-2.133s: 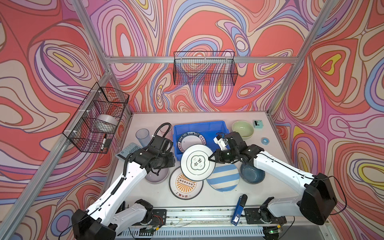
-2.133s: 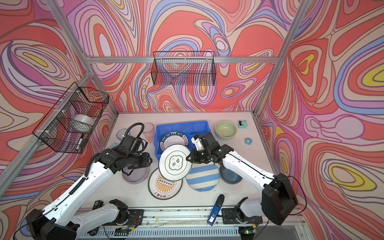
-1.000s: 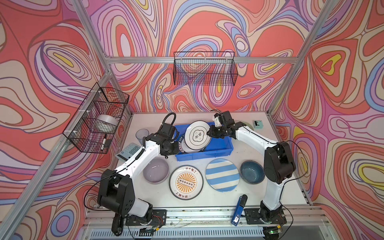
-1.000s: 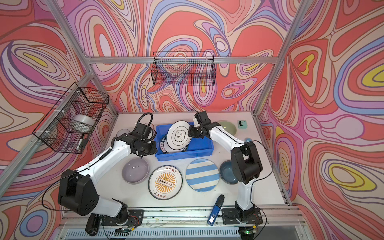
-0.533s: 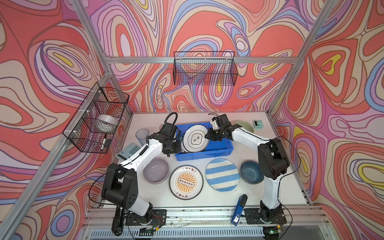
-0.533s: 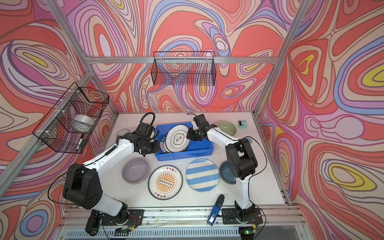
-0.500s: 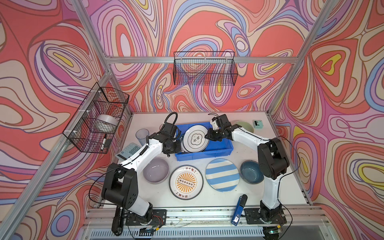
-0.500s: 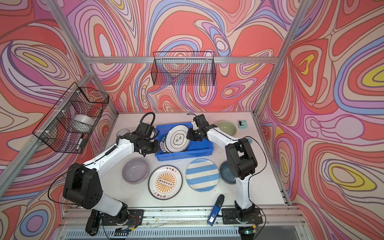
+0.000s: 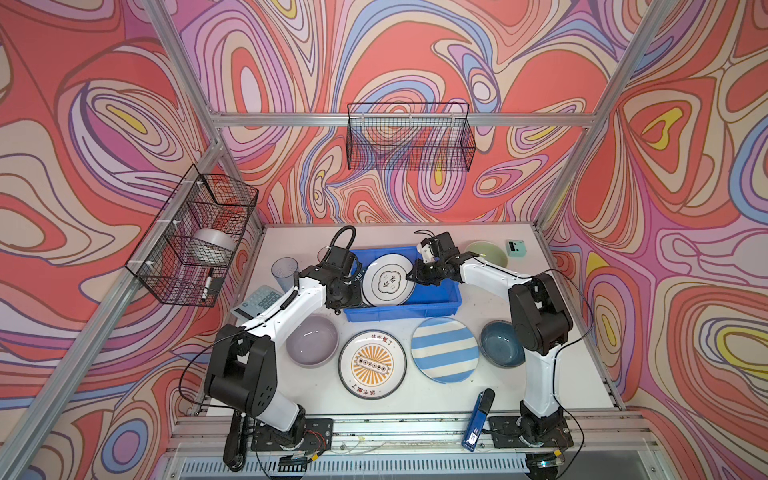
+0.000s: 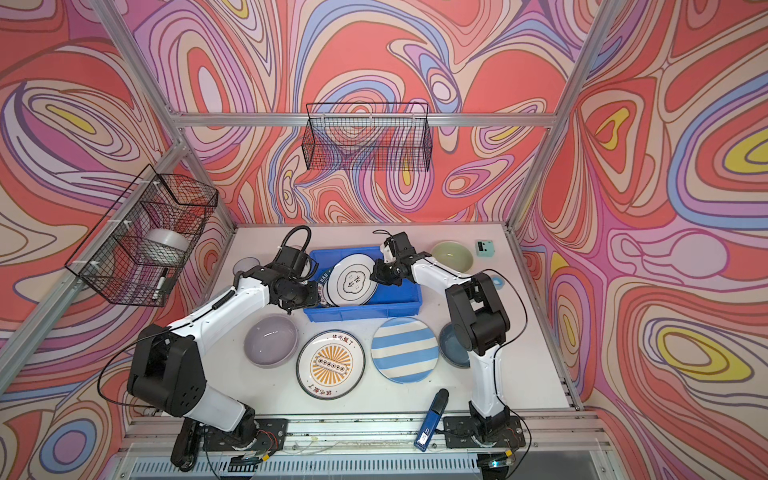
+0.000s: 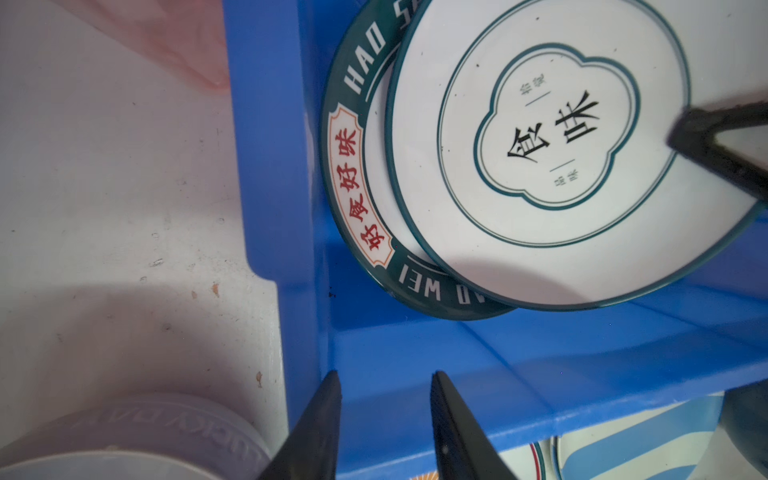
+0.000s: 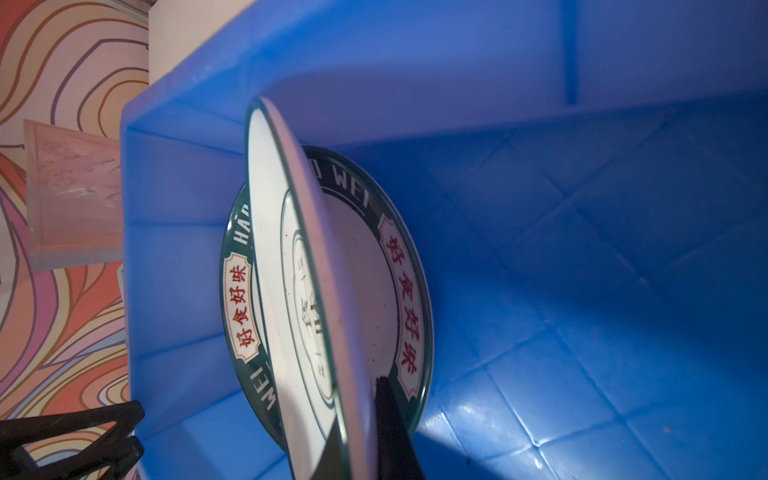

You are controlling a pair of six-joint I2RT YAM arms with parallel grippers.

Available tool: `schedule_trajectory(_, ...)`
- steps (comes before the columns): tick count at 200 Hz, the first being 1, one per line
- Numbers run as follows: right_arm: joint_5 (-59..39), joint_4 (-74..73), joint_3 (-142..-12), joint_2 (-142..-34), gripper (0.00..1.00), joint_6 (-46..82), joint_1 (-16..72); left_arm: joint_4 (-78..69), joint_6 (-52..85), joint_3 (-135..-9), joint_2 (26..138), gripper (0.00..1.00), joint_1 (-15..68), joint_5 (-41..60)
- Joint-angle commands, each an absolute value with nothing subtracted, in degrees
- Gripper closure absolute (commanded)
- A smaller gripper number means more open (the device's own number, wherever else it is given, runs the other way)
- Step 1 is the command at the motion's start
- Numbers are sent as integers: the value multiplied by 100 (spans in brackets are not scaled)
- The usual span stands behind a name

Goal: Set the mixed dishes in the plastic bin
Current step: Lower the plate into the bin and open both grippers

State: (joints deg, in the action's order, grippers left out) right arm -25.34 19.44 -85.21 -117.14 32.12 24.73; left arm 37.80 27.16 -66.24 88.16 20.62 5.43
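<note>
1 tilted plate (image 9: pixel 387 281) in bin (image 9: pixel 409 311), right gripper (image 9: pixel 413 275) clamping rim

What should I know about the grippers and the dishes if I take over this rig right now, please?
Grippers: right gripper shut on the rim of the white clover-emblem plate, held tilted inside the blue plastic bin over the lettered-rim plate. The left gripper is open and empty at the bin's near left corner.
Done: the lettered-rim plate lies in the bin.
Left: release the clover-emblem plate, then bin, from the table, the lavender bowl, orange sunburst plate, blue-and-white striped plate, dark blue bowl, pale green bowl, grey-blue cup and pink cup.
</note>
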Motion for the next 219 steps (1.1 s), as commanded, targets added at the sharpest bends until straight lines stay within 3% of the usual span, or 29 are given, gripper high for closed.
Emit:
schedule_trajectory(1, -2708, 1655, -8420, -11784, 97, 3262, 2486, 4144, 2689, -6679, 8570, 60, 2026, 62)
schedule_trajectory(68, -2823, 1574, -8394, -11733, 96, 3287, 2499, 4292, 2457, -6655, 8821, 62, 2022, -272)
schedule_trajectory(114, -3016, 1683, -8506, -11948, 91, 3234, 2524, 4188, 2329, -6715, 9252, 76, 2029, 236)
schedule_trajectory(164, -2987, 1847, -8620, -12146, 87, 3231, 2603, 4085, 2345, -6671, 9222, 81, 2023, 464)
schedule_trajectory(219, -2441, 2241, -8826, -12302, 74, 3224, 2662, 3990, 2381, -6628, 9220, 82, 2027, 700)
